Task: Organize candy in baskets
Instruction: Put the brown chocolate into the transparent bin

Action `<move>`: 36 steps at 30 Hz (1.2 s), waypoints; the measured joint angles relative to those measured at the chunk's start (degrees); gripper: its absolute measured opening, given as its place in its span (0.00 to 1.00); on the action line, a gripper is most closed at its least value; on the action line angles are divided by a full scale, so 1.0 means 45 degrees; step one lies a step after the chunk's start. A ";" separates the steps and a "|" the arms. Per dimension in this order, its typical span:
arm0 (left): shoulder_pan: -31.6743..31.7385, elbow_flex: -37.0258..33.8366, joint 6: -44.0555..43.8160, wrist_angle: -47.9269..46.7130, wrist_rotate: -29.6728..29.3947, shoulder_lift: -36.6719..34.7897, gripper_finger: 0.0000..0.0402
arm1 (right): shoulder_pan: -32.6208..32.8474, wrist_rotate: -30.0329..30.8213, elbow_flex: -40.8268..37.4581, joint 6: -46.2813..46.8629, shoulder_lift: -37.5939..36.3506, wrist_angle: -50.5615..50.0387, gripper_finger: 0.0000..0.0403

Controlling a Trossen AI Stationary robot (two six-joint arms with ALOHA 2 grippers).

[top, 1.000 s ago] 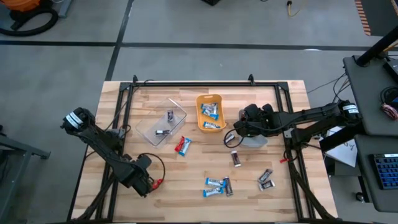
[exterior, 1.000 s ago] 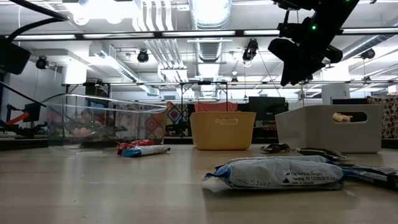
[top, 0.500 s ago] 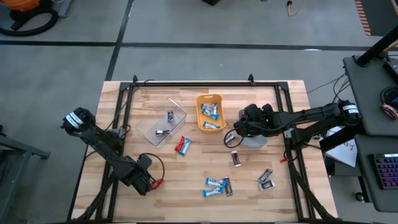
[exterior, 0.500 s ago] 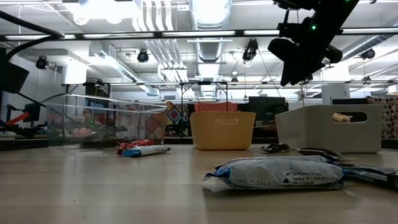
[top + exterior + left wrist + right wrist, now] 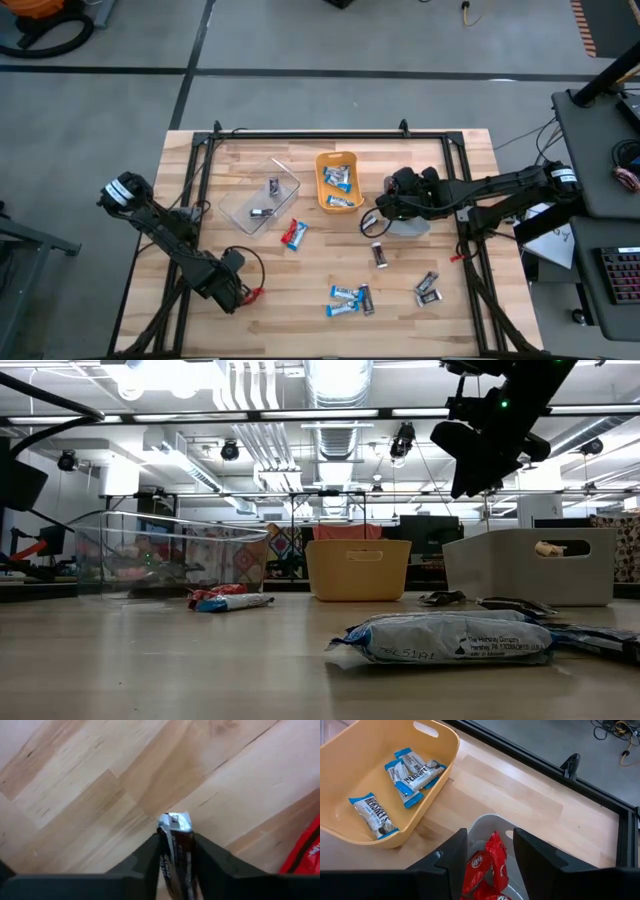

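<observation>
My left gripper [image 5: 233, 288] is over the table's near left part, shut on a dark silver-grey candy bar [image 5: 176, 845]. My right gripper [image 5: 397, 184] hangs open over the grey basket [image 5: 410, 226]. Its fingers stand apart above the red candies [image 5: 485, 865] lying in that basket. The orange basket [image 5: 338, 182] holds blue-and-white bars [image 5: 412, 767]. The clear basket [image 5: 260, 197] holds two dark bars. Loose candy lies on the wood: a red and a blue bar [image 5: 292, 233], a dark bar [image 5: 380, 255], a cluster [image 5: 350, 298] and a pair [image 5: 427, 288]. My left gripper pinches the dark candy bar between its two fingers [image 5: 150, 857], which lie on its long sides. The bar's silver crimped end [image 5: 175, 821] sticks out past the fingertips. Whether the bar is clear of the wood I cannot tell.
A black frame runs along the table's far edge and sides [image 5: 300, 133]. Something red [image 5: 302, 850] lies just beside the left gripper. In the low view a blue-and-white bar [image 5: 445, 638] lies close in front, with all three baskets standing behind it. Bare wood lies between the baskets and the near candies.
My left arm has sunk a little in the low view during the first half second, then has kept still. The right arm, the baskets and the loose candy stand as before.
</observation>
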 joint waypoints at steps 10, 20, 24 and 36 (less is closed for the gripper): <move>-0.0010 0.0748 0.1056 -0.0432 0.0535 0.0042 0.04 | 0.0000 -0.0329 -0.0005 -0.0049 0.0005 -0.0001 0.38; 0.0026 0.4510 0.3257 -0.3935 -0.1489 -0.0100 0.02 | 0.0000 -0.0329 -0.0005 -0.0150 0.0005 0.0000 0.36; 0.0316 0.6017 0.4877 -0.4818 -0.4166 -0.0338 0.02 | 0.0000 -0.0327 -0.0005 -0.0151 0.0005 0.0000 0.36; 0.3540 0.7121 1.0942 -0.4737 -0.8626 -0.1606 0.02 | 0.0121 -0.0315 -0.0005 -0.0345 0.0005 0.0010 0.34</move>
